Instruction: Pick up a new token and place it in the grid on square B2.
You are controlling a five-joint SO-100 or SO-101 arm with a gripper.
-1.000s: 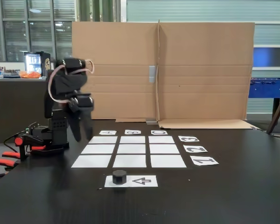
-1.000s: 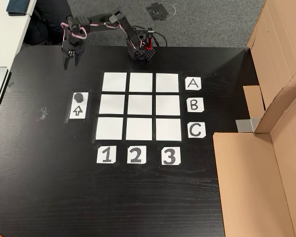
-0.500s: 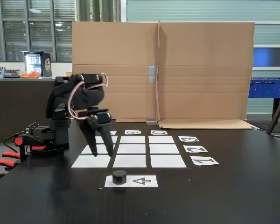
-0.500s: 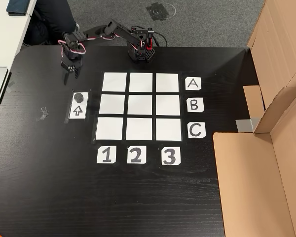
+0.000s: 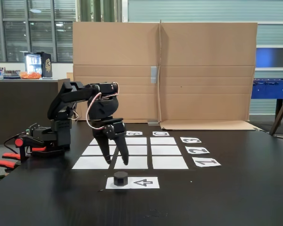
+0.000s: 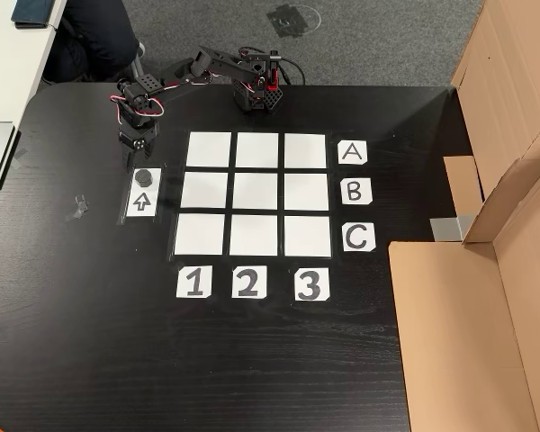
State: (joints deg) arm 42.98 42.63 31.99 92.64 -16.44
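The token is a small black puck on the white arrow-printed sheet, in front of the grid of nine white paper squares. Square B2 is the middle one and has nothing on it. My gripper hangs open just above and behind the token, fingers pointing down, nothing between them. In the top-down fixed view the gripper sits just beyond the token, left of the grid, and square B2 lies bare.
A tall cardboard wall stands behind the grid, and flat cardboard covers the table's right side. Paper labels A, B, C and 1, 2, 3 edge the grid. The arm's base with cables sits at the left.
The arm has swung out from beside its base and stretched toward the token. The gripper has come down close to it, and its fingers have spread apart.
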